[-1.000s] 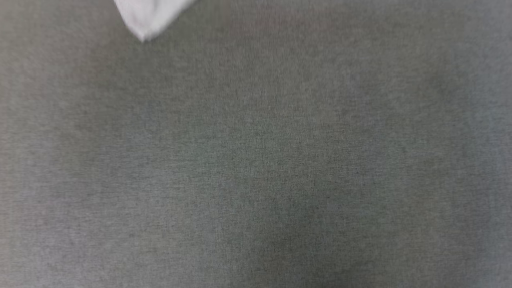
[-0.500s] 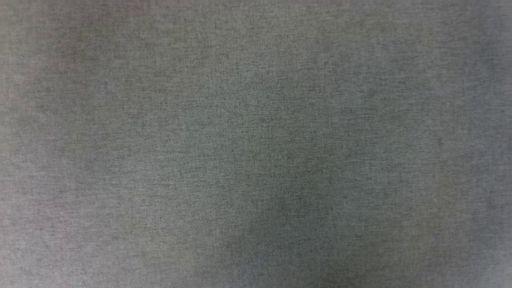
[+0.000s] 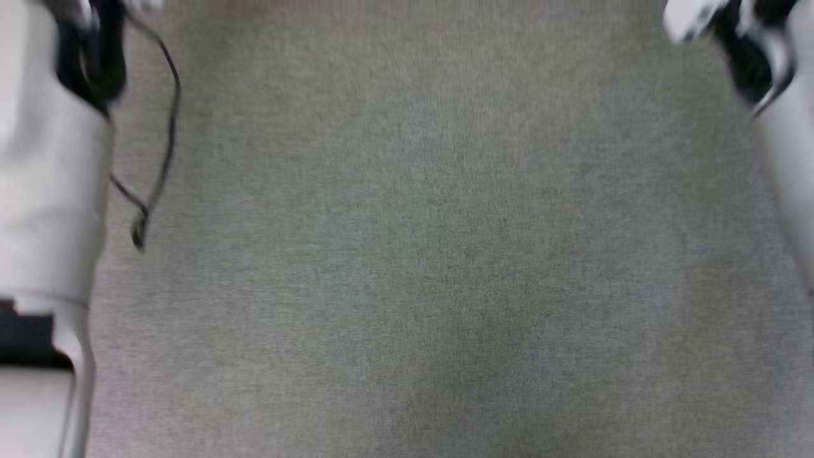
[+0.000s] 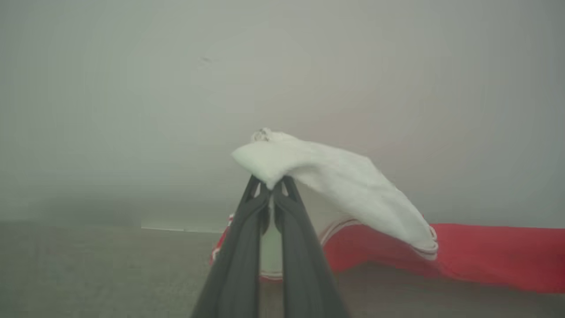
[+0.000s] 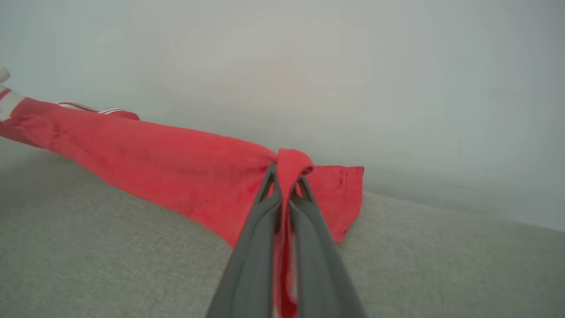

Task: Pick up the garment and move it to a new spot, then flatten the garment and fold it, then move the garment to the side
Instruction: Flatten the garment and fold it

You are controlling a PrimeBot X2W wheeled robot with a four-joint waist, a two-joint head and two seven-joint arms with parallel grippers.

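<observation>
Jaws of the left gripper (image 4: 270, 190) and right gripper (image 5: 286, 179) clamp the garment (image 5: 167, 163) stretched between them; flattening, folding and setting aside seemingly remain.

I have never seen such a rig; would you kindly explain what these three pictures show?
It is a two-armed robot. The head camera looks down on a grey cloth surface, with its pale forearms at the left and right edges. The other two cameras sit on the wrists, looking along each arm's dark jaws. The left jaws are shut on the white sleeve of a red garment; the right jaws are shut on its red edge, so it stretches between them.
</observation>
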